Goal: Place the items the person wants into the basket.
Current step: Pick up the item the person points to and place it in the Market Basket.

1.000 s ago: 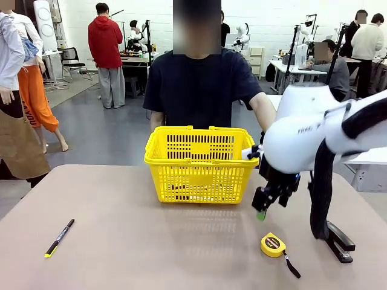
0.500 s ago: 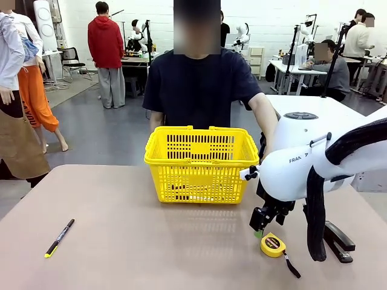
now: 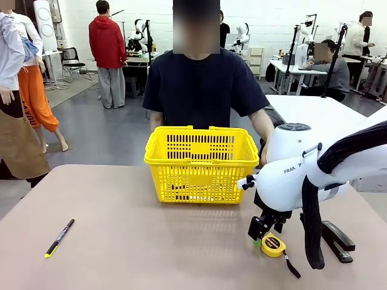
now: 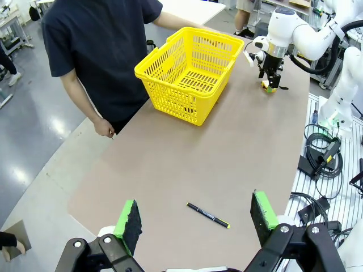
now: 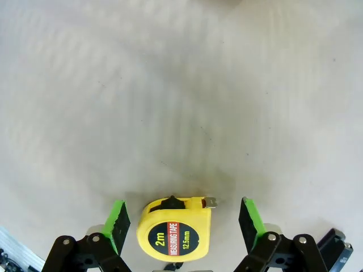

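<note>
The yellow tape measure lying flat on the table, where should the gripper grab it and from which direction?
Grip the tape measure by its round yellow case, across the two curved side edges, coming straight down from above. It lies flat, label up, so only the rim offers opposing faces. The open right gripper already straddles it; keep clear of the black strap trailing off one side.
</note>
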Robot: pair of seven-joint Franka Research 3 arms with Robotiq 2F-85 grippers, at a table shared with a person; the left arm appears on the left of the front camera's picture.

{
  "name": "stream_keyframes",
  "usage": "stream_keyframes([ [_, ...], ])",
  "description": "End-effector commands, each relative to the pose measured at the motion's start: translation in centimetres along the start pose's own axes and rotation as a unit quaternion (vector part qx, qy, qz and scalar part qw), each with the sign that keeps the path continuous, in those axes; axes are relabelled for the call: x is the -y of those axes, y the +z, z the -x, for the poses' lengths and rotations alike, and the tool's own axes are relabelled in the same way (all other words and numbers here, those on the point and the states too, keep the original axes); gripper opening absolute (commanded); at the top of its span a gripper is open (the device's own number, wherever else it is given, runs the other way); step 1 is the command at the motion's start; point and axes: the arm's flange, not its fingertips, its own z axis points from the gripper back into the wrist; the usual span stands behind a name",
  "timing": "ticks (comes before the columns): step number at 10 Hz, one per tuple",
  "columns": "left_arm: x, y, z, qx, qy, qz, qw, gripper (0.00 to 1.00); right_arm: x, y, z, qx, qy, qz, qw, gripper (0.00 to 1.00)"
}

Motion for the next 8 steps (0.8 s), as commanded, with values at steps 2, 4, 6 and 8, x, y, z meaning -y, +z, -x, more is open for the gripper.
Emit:
stream_keyframes([
  [2, 0.0, 0.1, 0.1, 0.008, -0.01, 0.003, 1.0, 1.0, -1.6, -0.5, 0.0, -0.009, -0.01, 0.029, 0.999, 1.0],
  [4, 0.0, 0.1, 0.1, 0.008, -0.01, 0.003, 1.0, 1.0, -2.5, -0.5, 0.5, -0.012, -0.019, 0.04, 0.999, 1.0],
  [6, 0.0, 0.1, 0.1, 0.008, -0.01, 0.003, 1.0, 1.0, -3.4, -0.7, 1.3, -0.02, -0.03, 0.052, 0.998, 1.0],
  [8, 0.0, 0.1, 0.1, 0.008, -0.01, 0.003, 1.0, 1.0, -3.7, -0.9, 1.6, -0.028, -0.043, 0.058, 0.997, 1.0],
])
